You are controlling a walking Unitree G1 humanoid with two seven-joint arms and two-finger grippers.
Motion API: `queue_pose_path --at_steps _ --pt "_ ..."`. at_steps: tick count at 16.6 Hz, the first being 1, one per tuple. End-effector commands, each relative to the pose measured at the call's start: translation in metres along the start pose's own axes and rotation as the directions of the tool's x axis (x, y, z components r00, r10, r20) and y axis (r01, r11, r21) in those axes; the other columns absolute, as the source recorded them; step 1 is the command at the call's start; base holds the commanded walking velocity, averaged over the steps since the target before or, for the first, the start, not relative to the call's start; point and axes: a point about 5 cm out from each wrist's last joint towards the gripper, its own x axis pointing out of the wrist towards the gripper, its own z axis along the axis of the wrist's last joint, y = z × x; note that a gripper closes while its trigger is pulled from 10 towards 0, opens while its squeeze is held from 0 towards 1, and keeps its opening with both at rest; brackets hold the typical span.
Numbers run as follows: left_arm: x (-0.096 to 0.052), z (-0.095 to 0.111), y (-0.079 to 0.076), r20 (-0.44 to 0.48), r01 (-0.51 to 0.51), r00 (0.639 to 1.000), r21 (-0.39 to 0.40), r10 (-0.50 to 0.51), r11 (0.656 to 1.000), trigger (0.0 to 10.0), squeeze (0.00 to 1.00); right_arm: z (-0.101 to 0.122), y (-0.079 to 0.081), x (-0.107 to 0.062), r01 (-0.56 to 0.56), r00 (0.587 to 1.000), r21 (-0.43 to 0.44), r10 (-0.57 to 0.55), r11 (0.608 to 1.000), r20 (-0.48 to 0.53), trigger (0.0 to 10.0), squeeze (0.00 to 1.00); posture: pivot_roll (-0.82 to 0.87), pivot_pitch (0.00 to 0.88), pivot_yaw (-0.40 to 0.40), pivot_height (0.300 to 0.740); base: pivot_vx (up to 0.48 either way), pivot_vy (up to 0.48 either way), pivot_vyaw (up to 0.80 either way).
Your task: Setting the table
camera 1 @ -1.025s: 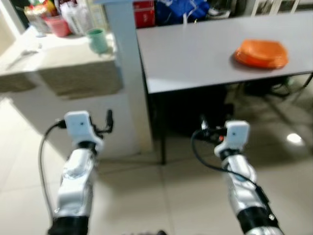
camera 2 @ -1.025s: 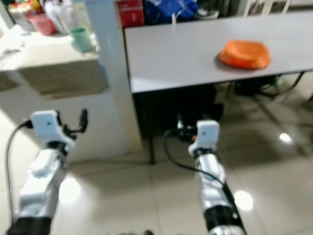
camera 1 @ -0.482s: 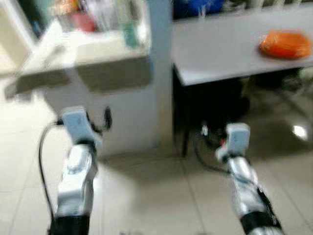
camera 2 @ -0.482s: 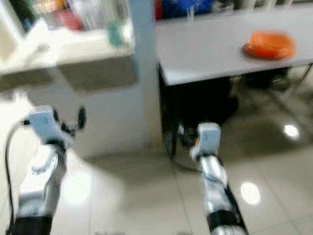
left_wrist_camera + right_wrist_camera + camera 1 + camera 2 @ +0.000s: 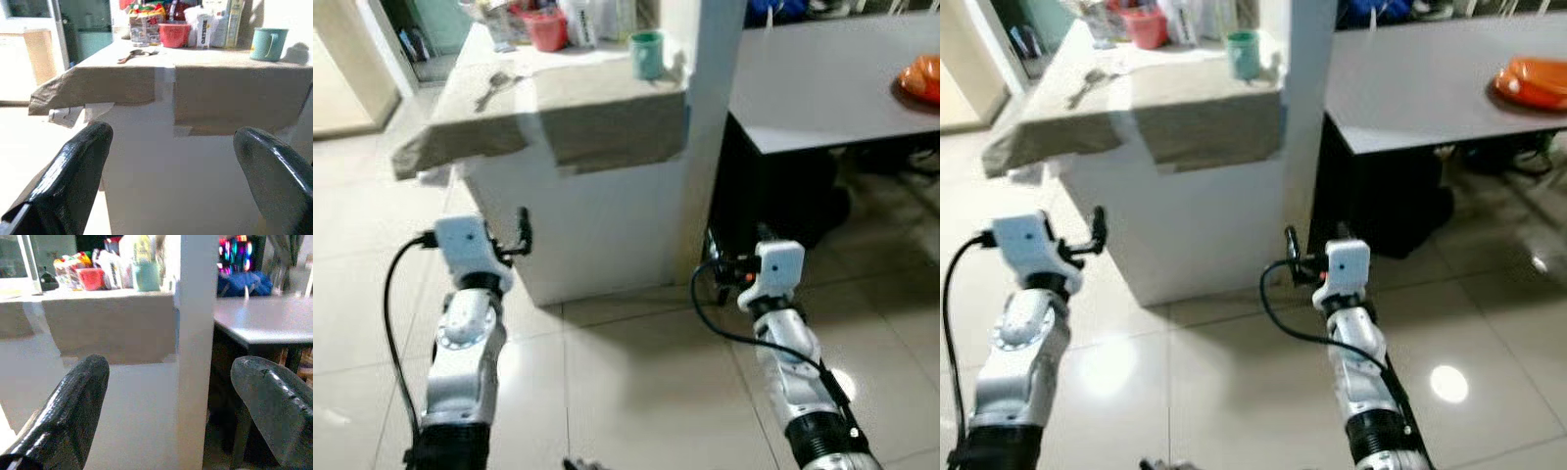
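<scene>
A cloth-covered counter [image 5: 578, 113] stands straight ahead, with a green cup [image 5: 647, 55], a metal utensil [image 5: 492, 88] and a red tub [image 5: 546, 29] on top. To the right is a grey table [image 5: 822, 88] with an orange plate [image 5: 922, 80] at its far right. My left gripper [image 5: 522, 230] is held low in front of the counter, open and holding nothing; its fingers [image 5: 73, 171] frame the counter's front. My right gripper [image 5: 710, 257] is also open and holds nothing, in front of the white pillar [image 5: 195, 333] between the counter and the table [image 5: 264, 320].
Packets and bags [image 5: 215, 22] crowd the counter's back. The white pillar [image 5: 710, 98] rises at the counter's right corner, against the table. Dark space and cables lie under the table [image 5: 783, 206]. Shiny tiled floor [image 5: 607, 372] lies between me and the counter.
The camera has swung left: the counter now sits in the middle and the table with the orange plate has slid to the right edge. Both arms keep their pose.
</scene>
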Motion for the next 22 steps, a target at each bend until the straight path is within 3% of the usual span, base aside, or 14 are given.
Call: queue_pose_path --at_steps 1,8,20,22 --pt "0.003 0.005 0.003 0.015 -0.01 1.0 0.019 0.009 1.0 10.0 0.0 0.014 0.008 0.009 -0.034 0.997 -0.009 0.035 0.999 0.07 10.0 0.0 -0.11 0.0 0.072 0.74 0.394 0.274 0.0" --pt "0.009 0.014 -0.007 0.061 0.028 0.998 0.088 -0.033 0.996 10.0 0.0 0.02 0.02 0.017 -0.067 0.993 -0.016 0.068 0.998 0.096 10.0 0.0 -0.11 0.0 0.085 0.74 0.432 0.117 0.0" --pt "0.014 0.016 -0.011 0.067 0.055 0.996 0.115 -0.063 0.992 10.0 0.0 0.013 0.026 0.015 -0.077 0.994 -0.01 0.077 0.997 0.075 10.0 0.0 -0.11 0.0 0.099 0.74 0.48 0.0 0.0" --pt "0.016 0.018 -0.012 0.064 0.053 0.996 0.123 -0.061 0.991 10.0 0.0 0.011 0.025 0.013 -0.078 0.995 -0.01 0.078 0.997 0.067 10.0 0.0 -0.11 0.0 0.096 0.74 0.0 0.0 0.0"
